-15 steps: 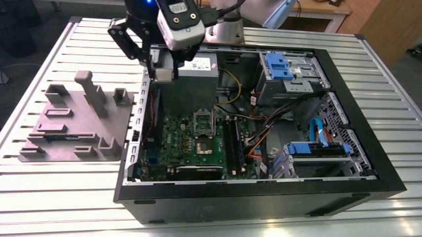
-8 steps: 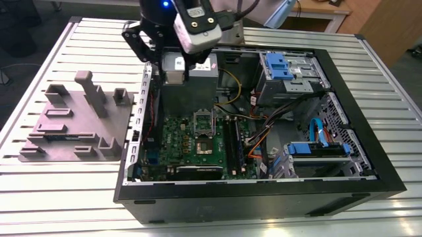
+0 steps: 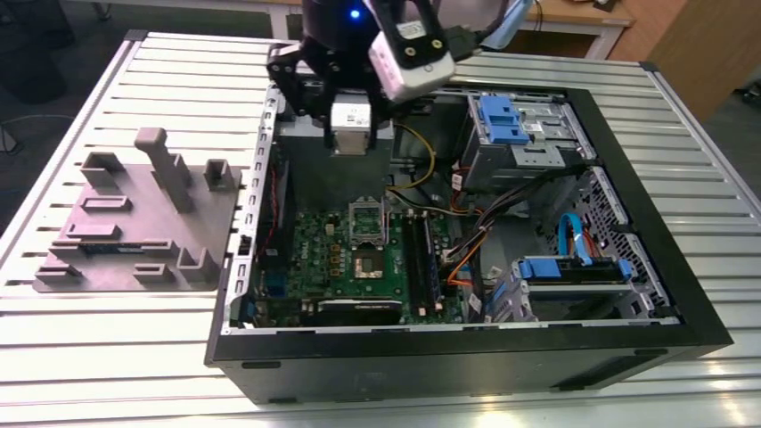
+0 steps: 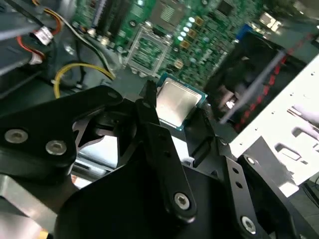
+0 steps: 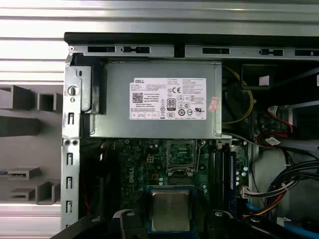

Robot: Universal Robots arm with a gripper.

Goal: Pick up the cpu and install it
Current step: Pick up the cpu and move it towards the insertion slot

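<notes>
Above the open computer case point(image 3: 452, 366), at twelve o'clock from the motherboard point(image 3: 315, 259) socket point(image 3: 369, 259) in the exterior view, hangs clear of the board. Clenches the gripper point(image 4: 175, 105) on the cpu point(image 4: 177, 99), black fingers point(image 4: 148, 99) pressing opposite edges in the second wrist view. Keeps company with a grey fixture block point(image 3: 131, 223) at nine o'clock from the case.
</notes>
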